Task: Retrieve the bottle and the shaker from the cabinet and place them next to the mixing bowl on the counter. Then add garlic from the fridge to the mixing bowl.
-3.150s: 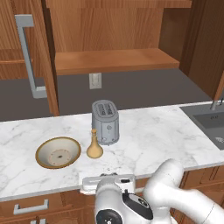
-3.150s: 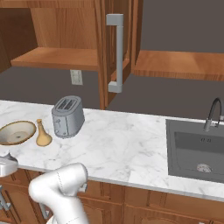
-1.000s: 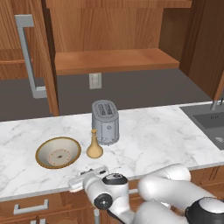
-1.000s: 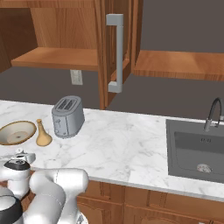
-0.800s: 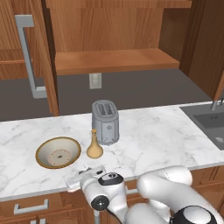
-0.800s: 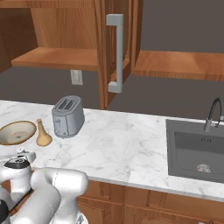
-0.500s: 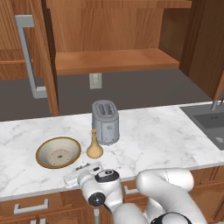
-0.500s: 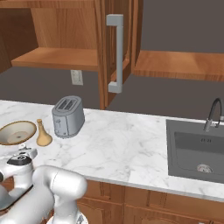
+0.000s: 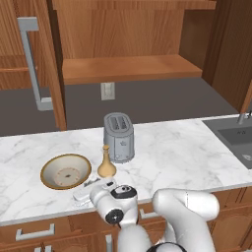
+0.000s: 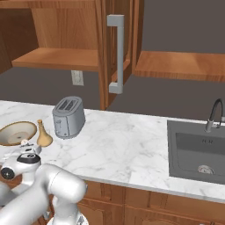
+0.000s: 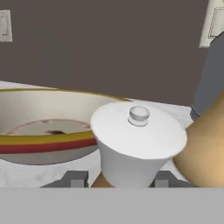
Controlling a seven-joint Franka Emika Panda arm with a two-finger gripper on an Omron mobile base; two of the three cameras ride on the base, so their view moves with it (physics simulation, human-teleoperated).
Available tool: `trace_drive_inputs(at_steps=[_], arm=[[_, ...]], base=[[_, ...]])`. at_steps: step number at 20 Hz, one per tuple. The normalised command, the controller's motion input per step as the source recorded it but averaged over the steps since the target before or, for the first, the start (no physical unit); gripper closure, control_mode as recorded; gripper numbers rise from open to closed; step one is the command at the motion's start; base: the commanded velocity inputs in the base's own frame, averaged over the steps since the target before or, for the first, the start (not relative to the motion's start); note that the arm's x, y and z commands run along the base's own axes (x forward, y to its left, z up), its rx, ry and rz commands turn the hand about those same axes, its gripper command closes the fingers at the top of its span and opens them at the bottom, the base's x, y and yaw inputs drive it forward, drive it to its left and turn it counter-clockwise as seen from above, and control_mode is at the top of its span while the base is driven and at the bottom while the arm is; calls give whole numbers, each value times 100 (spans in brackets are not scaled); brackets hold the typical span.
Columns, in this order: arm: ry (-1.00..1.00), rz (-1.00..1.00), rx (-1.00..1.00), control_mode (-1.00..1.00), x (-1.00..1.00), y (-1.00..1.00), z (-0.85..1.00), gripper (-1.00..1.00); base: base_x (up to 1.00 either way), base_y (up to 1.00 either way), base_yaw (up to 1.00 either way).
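Observation:
My gripper holds the white shaker [image 11: 138, 140] upright, right in front of the hand camera. My gripper [image 11: 118, 180] is closed on it, with one dark fingertip [image 11: 74, 178] on each side of the shaker's base. Behind the shaker on the left is the mixing bowl [image 11: 39, 103], tan with a red and yellow band. The tan bottle [image 11: 205, 148] stands close on the right. From the left base, the bowl [image 9: 47, 167] and bottle [image 9: 106, 165] sit side by side, with my gripper [image 9: 88, 193] low at the counter's front edge just before them.
A grey toaster [image 9: 118, 137] stands behind the bottle. The wall cabinet [image 9: 128, 69] is open, its door [image 9: 34, 64] swung out to the left. A sink [image 10: 197, 149] lies at the counter's right end. The fridge and the garlic are out of view.
The jaws still hold the shaker. The hand has shifted a little left, toward the bowl.

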Motion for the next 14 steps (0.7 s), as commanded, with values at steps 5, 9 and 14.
trace_drive_inputs(at_steps=[5,9,14], arm=[[0,1,0,-100,0,0,0,-100],[0,0,0,-100,-7,0,0,-100],[3,0,0,-100,-23,-6,0,-100]], base=[[0,0,0],[0,0,0],[0,0,0]])
